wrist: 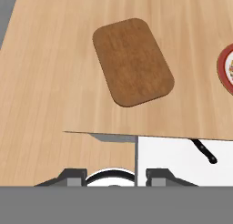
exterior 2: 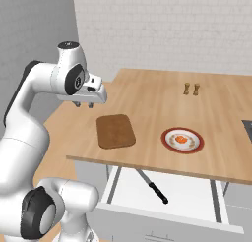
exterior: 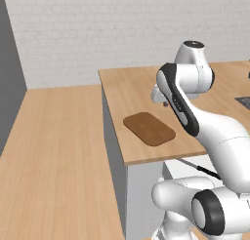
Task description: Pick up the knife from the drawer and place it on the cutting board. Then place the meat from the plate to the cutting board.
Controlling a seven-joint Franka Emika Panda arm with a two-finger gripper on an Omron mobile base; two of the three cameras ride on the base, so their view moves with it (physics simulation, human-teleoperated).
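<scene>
Currently, stage: judged as approach; neither item has been moved yet.
Claw [exterior 2: 84, 105]: hangs above the desk [exterior 2: 147, 98], around its front edge, on the near side of the cutting board [exterior 2: 115, 131]; fingers part-way apart, holding nothing.
Knife [exterior 2: 151, 186]: lies diagonally in the open drawer [exterior 2: 197, 196] below the desk edge, black handle toward the drawer front, blade tip under the desk overhang.
Cutting board: bare, flat on the desk, near the front edge.
Meat [exterior 2: 181, 139]: sits in the middle of the plate [exterior 2: 182, 140], which stands to the right of the board, apart from it.
Risk 1: the claw must drop past the desk edge into the drawer; a descent too close to the overhang could strike the desk.
Risk 2: the knife is slim and lies flat on the drawer floor; a narrow or off-centre closure on the handle could let it pivot or slip.
Risk 3: the blade tip under the desk could catch on lifting.
Other: two small shakers [exterior 2: 191, 89] stand far back, clear of the work.
</scene>
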